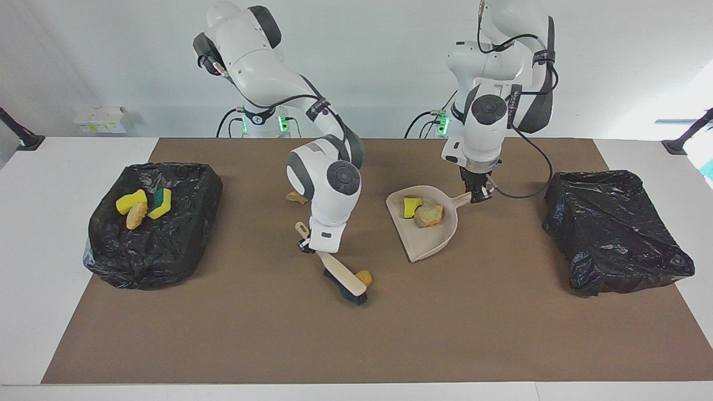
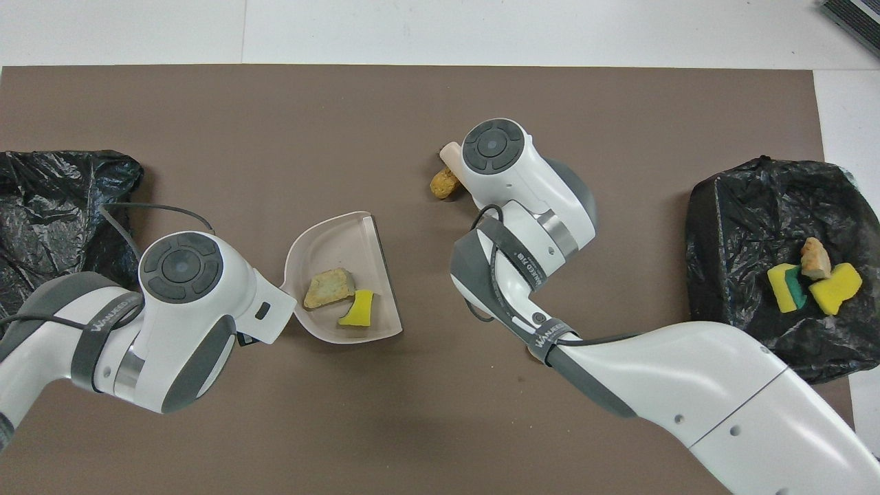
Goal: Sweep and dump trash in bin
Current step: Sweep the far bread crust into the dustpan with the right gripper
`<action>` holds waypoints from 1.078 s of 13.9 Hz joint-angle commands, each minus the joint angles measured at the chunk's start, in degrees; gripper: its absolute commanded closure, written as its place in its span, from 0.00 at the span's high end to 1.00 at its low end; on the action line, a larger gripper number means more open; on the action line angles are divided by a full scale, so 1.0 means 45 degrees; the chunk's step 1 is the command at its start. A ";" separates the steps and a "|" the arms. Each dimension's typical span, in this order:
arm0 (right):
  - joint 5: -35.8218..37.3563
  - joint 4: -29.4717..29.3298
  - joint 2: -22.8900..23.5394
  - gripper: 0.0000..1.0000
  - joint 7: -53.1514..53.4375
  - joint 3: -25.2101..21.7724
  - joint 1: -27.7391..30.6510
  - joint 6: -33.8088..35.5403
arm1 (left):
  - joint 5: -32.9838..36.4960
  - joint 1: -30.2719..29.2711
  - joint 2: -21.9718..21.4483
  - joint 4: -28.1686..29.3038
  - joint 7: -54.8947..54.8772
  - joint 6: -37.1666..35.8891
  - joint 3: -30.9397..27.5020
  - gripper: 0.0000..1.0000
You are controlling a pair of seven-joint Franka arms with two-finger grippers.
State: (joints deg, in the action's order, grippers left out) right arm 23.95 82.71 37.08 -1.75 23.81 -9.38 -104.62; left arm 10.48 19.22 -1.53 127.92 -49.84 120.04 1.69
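Bin (image 1: 153,234) at right arm's end: two yellow sponges and a crust inside. Right gripper (image 1: 309,247), fingers clamped on brush (image 1: 345,281), bristles touching orange lump (image 1: 364,277). Left gripper (image 1: 480,195), fingers closed on dustpan (image 1: 429,239) handle; sponge bit (image 1: 411,206) and crust (image 1: 429,215) in pan.

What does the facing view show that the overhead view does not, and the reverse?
Only the facing view: the left gripper shut on the dustpan handle, the right gripper shut on the brush, and a bread lump by the right arm. Only the overhead view: a dark object off the mat. Both: two pieces in the dustpan, the lump beside the brush, and three pieces in one bin.
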 commanded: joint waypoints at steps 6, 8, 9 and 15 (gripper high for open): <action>-0.2311 0.2185 -0.1228 0.00 0.1808 0.1307 -0.0317 -0.0168 | -0.0296 -0.0033 -0.0343 0.0440 0.1057 0.0474 -0.0084 0.00; -0.2586 0.2226 -0.1210 0.00 0.2339 0.2010 -0.0317 -0.0208 | -0.0375 -0.0033 -0.0323 0.0440 0.1057 0.0474 -0.0084 0.00; -0.3013 0.2265 -0.1190 0.00 0.2708 0.2245 -0.0336 -0.0518 | -0.0376 -0.0033 -0.0323 0.0440 0.1057 0.0474 -0.0084 0.00; -0.4013 0.1876 -0.1833 0.00 0.3982 0.2365 -0.0436 0.1037 | -0.0376 -0.0033 -0.0323 0.0440 0.1057 0.0474 -0.0084 0.00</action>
State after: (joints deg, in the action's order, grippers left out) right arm 7.70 90.75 31.37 15.73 33.89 -13.66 -103.46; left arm 9.39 19.14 -1.53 128.16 -46.47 120.14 1.45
